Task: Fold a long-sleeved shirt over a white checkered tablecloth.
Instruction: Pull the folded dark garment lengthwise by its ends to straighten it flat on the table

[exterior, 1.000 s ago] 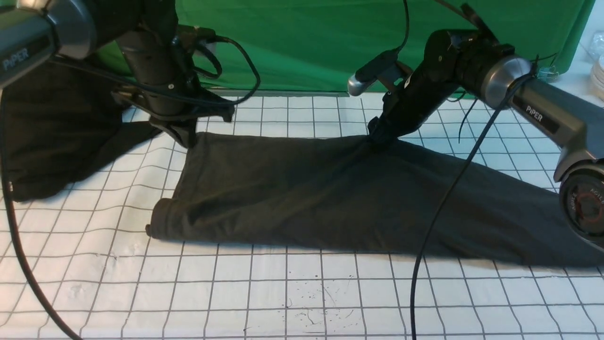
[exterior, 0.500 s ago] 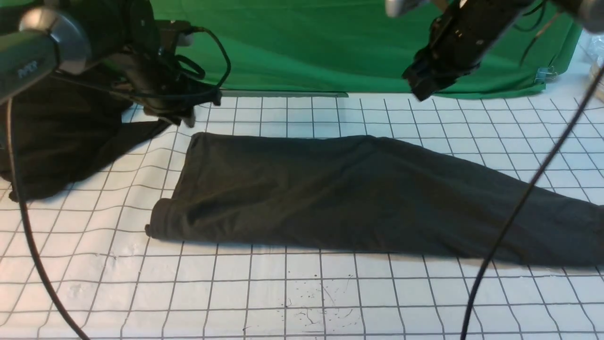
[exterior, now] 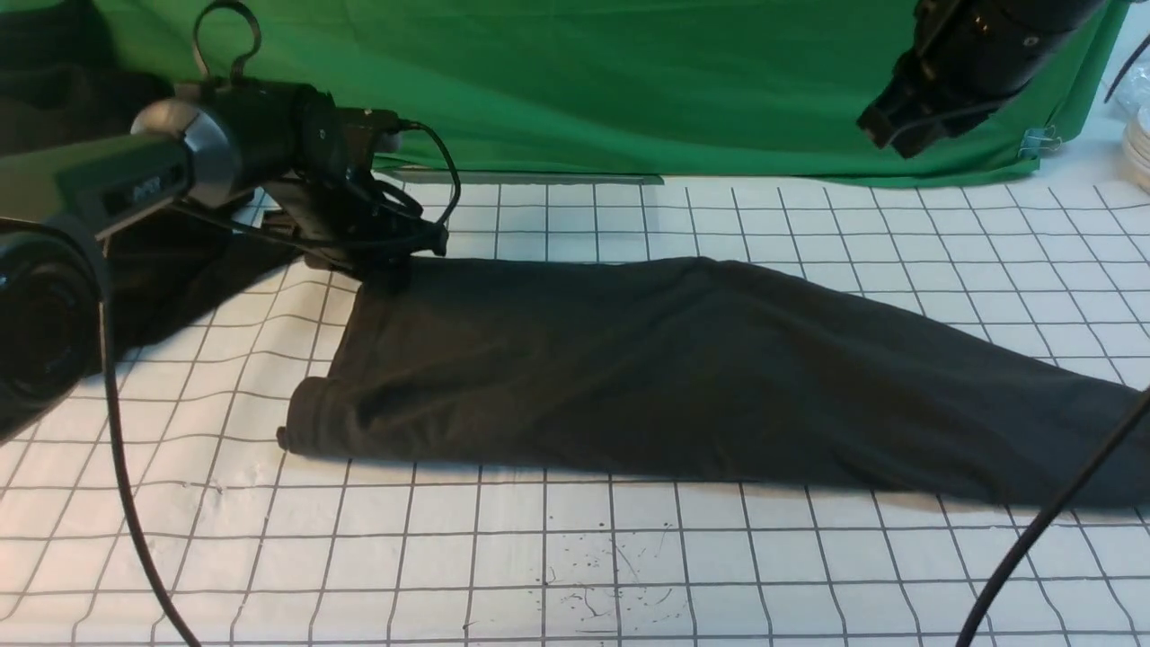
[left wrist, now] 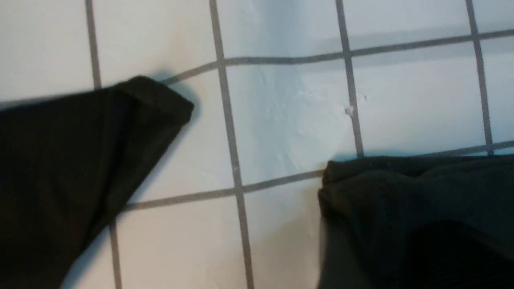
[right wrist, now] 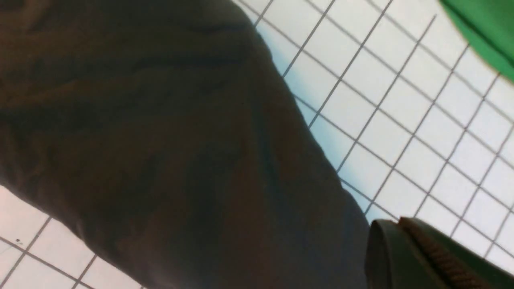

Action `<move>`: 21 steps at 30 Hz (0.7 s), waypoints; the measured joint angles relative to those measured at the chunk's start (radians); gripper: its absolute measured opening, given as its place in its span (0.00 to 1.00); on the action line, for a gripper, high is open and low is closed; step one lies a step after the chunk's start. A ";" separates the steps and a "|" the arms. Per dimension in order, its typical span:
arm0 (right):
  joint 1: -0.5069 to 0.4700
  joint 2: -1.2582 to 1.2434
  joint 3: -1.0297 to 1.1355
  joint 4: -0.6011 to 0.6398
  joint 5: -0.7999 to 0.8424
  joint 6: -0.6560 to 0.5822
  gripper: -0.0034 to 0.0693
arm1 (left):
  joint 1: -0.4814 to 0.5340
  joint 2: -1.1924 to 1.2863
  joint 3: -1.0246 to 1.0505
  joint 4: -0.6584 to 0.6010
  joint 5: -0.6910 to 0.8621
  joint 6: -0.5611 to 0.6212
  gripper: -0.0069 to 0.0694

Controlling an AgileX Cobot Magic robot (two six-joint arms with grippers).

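Observation:
The long-sleeved shirt (exterior: 683, 368) lies in a long dark band across the white checkered tablecloth (exterior: 539, 557), with a rolled end at the near left. My left gripper (exterior: 384, 262) is low at the shirt's far left corner (left wrist: 401, 188); its jaws are lost in dark cloth and shadow. My right gripper (exterior: 885, 135) hangs high over the far right, in front of the backdrop. Its fingers (right wrist: 421, 257) are pressed together with nothing between them, and the shirt (right wrist: 160, 140) spreads below.
A blacker heap of cloth (exterior: 171, 279) lies at the far left, its pointed corner (left wrist: 80, 168) close to the shirt. A green fabric backdrop (exterior: 629, 90) closes the far edge. Black cables (exterior: 126, 503) (exterior: 1051, 530) trail over the near cloth. White stacked items (exterior: 1136, 144) sit at the far right.
My right gripper has let go of the shirt's far edge, risen up and to the right, and shut. The left arm came down at the shirt's far left corner.

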 joint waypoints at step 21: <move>-0.046 -0.011 0.001 -0.034 0.001 0.065 0.25 | -0.001 -0.076 -0.007 0.176 -0.009 0.035 0.31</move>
